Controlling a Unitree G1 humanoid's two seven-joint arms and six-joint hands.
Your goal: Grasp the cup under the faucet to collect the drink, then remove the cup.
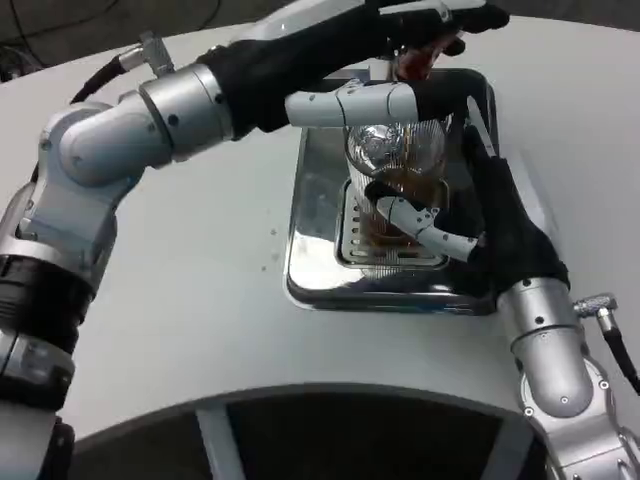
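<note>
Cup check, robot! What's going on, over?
Right hand open around cup on drip tray. Left hand up at faucet. Brown drink in cup. Nothing blocking.

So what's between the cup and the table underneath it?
In the head view, the cup stands on a slotted grate set in a shiny metal drip tray, which rests on the table.

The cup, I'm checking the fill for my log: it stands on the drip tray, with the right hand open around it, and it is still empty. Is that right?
Not quite. In the head view the cup already holds brown drink in its lower part, so it is not empty. The rest holds: it stands on the drip tray, with the right hand open around it.
</note>
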